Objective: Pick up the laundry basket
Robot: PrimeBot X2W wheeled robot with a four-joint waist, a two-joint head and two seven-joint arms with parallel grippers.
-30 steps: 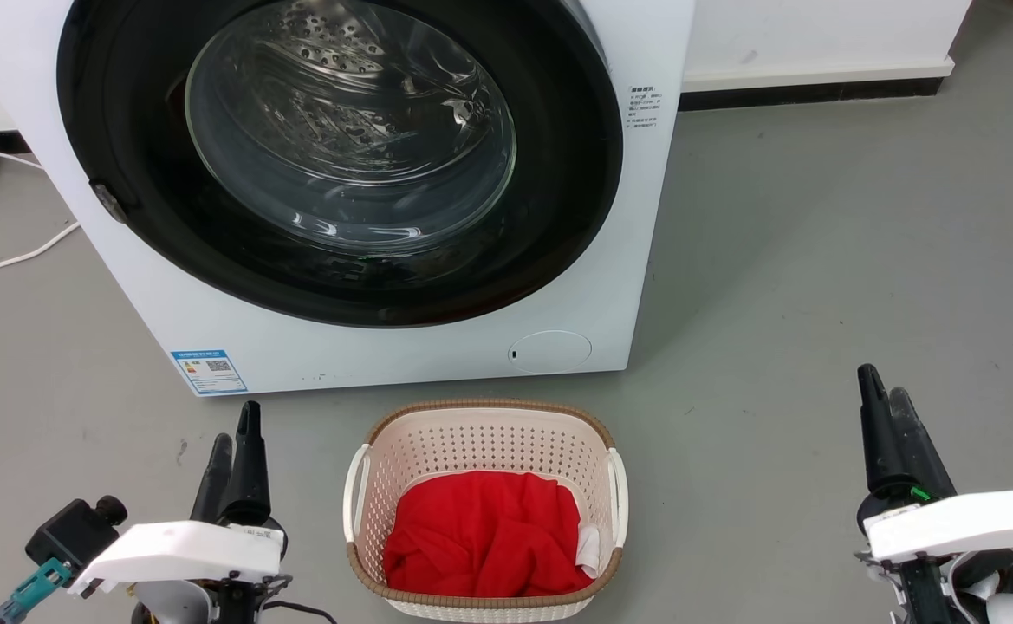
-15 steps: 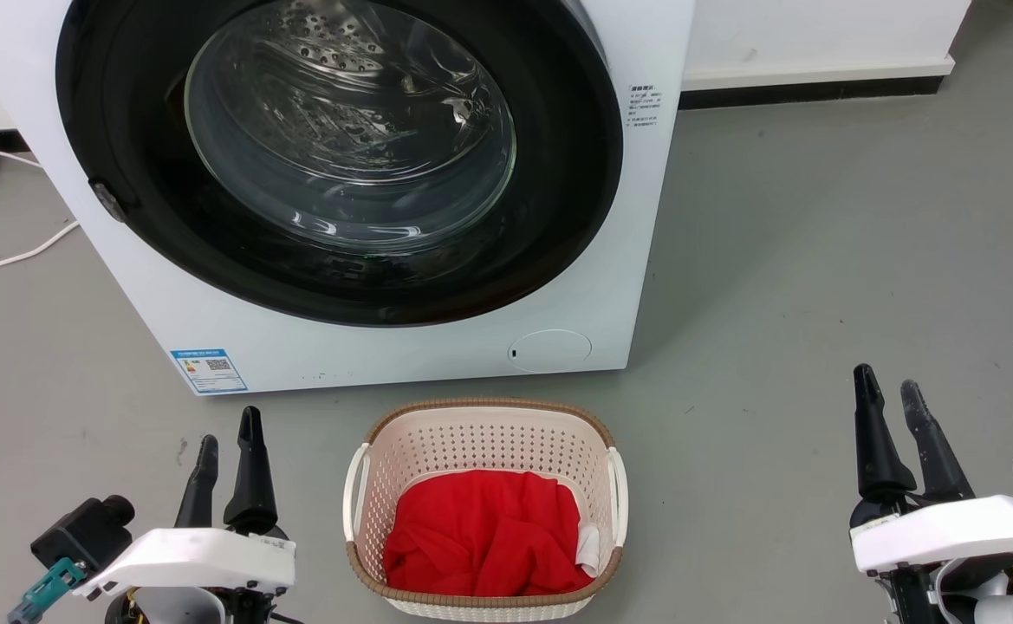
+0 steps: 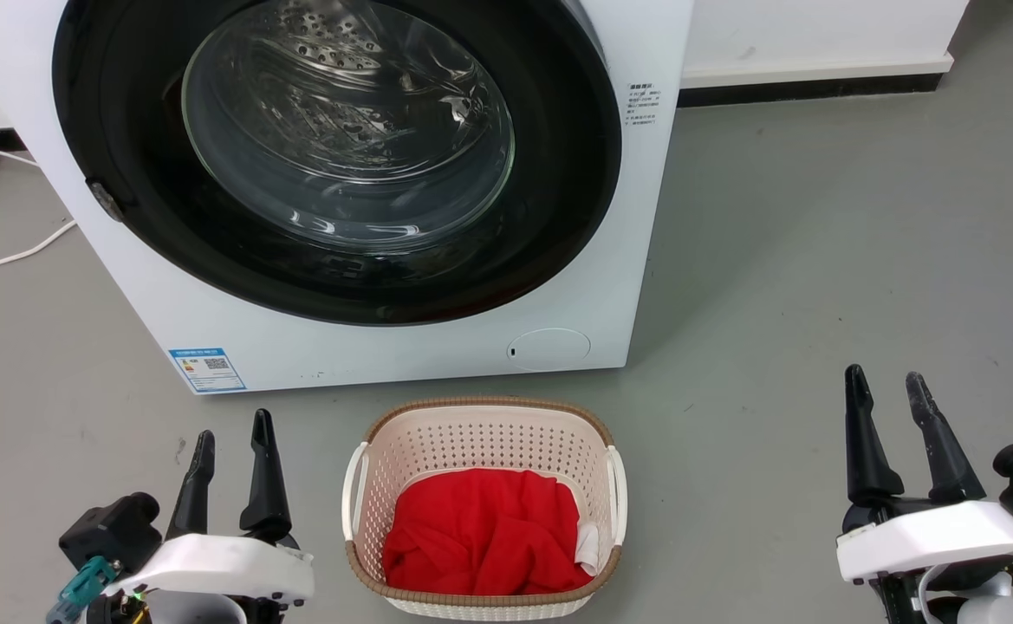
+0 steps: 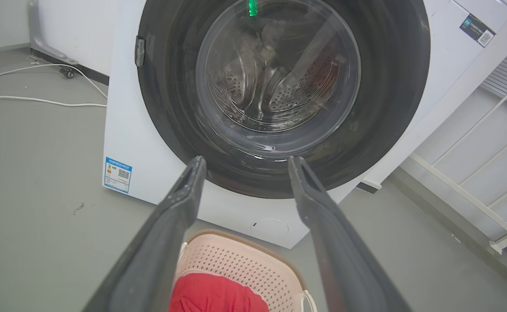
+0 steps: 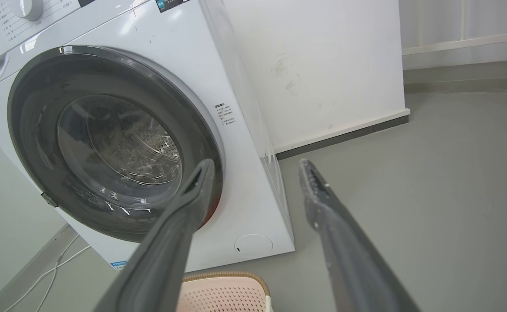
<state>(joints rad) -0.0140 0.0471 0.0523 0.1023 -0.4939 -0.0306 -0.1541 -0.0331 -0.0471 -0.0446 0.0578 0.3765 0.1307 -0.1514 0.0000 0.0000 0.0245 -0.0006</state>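
Laundry basket [image 3: 489,444]: stands upright on the grey floor [image 3: 818,260], just in front of the washing machine [image 3: 437,347] and under the right half of its round door. It sits in the same spot as 1 s ago. The left wrist view shows it [image 4: 244,264] below the machine's front panel [image 4: 123,130], and the right wrist view shows its far rim [image 5: 223,294] near the machine's lower right corner [image 5: 236,86].

Basket contents: a crumpled red cloth [image 3: 484,533] covers the bottom, with a bit of white fabric [image 3: 588,548] at its right. Both are unchanged.

Left gripper [image 3: 233,426]: in front of the washing machine's lower left corner, below the blue label [image 3: 208,370]. Its 2 fingers stand clearly apart with nothing between them. 1 s ago they were just as far apart, and 0.5 s ago too. It is also slightly further right than before. The left wrist view shows the same wide gap [image 4: 246,159].

Right gripper [image 3: 886,375]: well to the right of the washing machine, over bare floor. Its 2 fingers are spread and hold nothing. 1 s ago they were spread just as wide. The right wrist view shows the spread [image 5: 256,162].

Contact: neither gripper touches the basket.

Cable [image 3: 12,257]: a white lead on the floor left of the washing machine, unmoved.
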